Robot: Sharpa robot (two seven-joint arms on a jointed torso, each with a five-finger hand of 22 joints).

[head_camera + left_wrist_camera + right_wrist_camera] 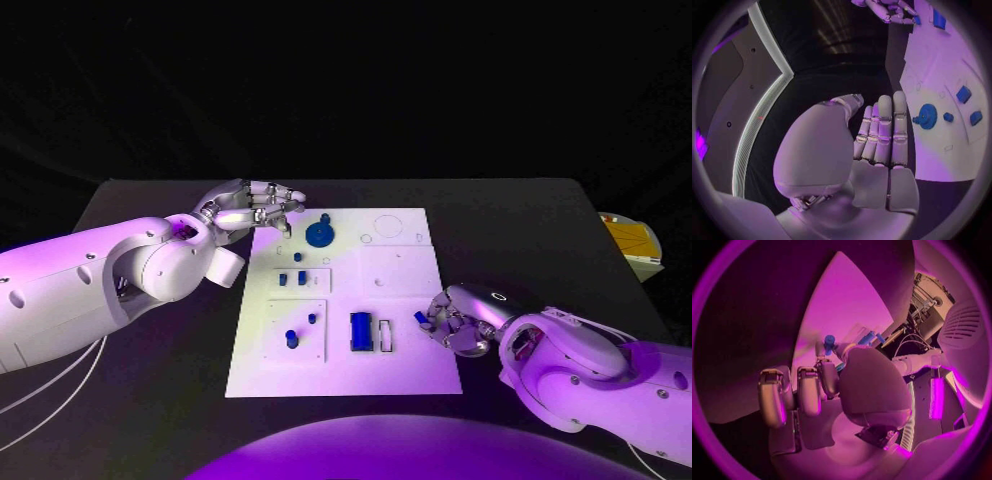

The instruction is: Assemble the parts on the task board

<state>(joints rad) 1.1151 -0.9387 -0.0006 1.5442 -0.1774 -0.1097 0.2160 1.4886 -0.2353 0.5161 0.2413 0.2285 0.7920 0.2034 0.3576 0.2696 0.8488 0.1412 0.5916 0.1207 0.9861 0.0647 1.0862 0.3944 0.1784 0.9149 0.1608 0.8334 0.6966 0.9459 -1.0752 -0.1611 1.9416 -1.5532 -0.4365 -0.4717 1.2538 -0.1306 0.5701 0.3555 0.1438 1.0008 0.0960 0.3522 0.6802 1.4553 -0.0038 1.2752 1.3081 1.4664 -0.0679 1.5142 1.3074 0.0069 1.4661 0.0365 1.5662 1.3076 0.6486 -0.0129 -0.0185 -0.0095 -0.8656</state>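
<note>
The white task board (pixel 397 370) lies in the middle of the table. On it are a round blue disc (pixel 320 234), several small blue parts (pixel 300 257) on its left half, and a blue rectangular block (pixel 361 331) nearer to me. My left hand (pixel 253 206) hovers at the board's far left corner, fingers (pixel 882 130) straight and side by side, holding nothing; beyond them the disc (pixel 928 116) shows on the board (pixel 942 65). My right hand (pixel 459 318) is at the board's right edge, fingers curled, pinching a small blue part (pixel 421 318), which also shows at its fingertips (pixel 829 341).
The black table (pixel 144 200) stretches out on both sides of the board. A yellow and white object (pixel 632 240) sits at the table's far right edge. My right hand (pixel 889 10) shows small in the left wrist view, beside the blue block (pixel 939 19).
</note>
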